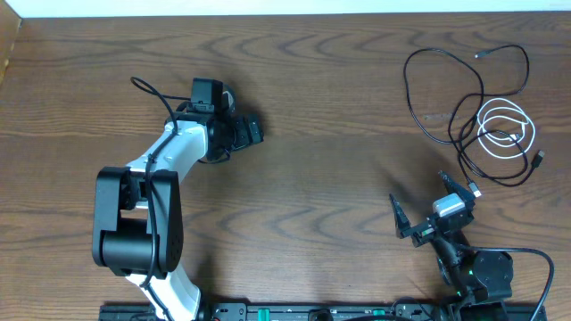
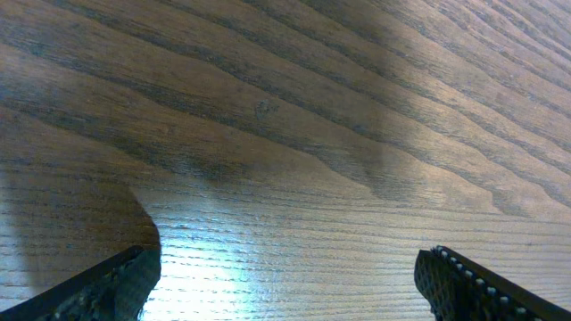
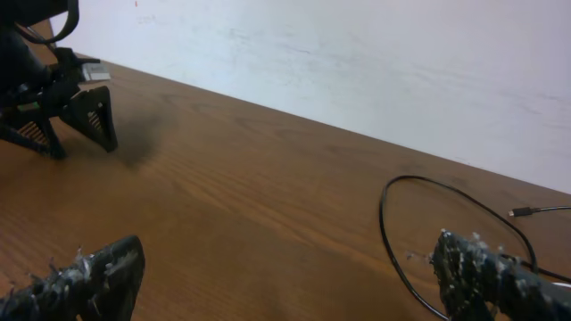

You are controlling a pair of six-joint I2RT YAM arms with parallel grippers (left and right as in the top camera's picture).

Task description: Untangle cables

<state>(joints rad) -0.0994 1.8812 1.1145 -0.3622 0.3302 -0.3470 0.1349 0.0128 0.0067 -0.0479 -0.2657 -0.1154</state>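
Observation:
The cables lie tangled at the table's far right. The long black cable (image 1: 439, 89) makes wide loops, and the white cable (image 1: 509, 131) is coiled over its right part. My right gripper (image 1: 426, 203) stands open just in front of them, touching neither. In the right wrist view the black cable's loop (image 3: 390, 242) curves by the right fingertip (image 3: 477, 272), and a small plug (image 3: 523, 212) lies behind; the right gripper (image 3: 290, 278) holds nothing. My left gripper (image 1: 243, 127) is open at the left middle of the table, far from the cables. The left gripper (image 2: 285, 287) has only bare wood between its fingers.
The wooden table (image 1: 339, 169) runs to a white wall (image 3: 357, 62) at the back. The left arm's white and black links (image 1: 143, 214) fill the near left. The right arm's base (image 1: 486, 272) sits at the near right edge.

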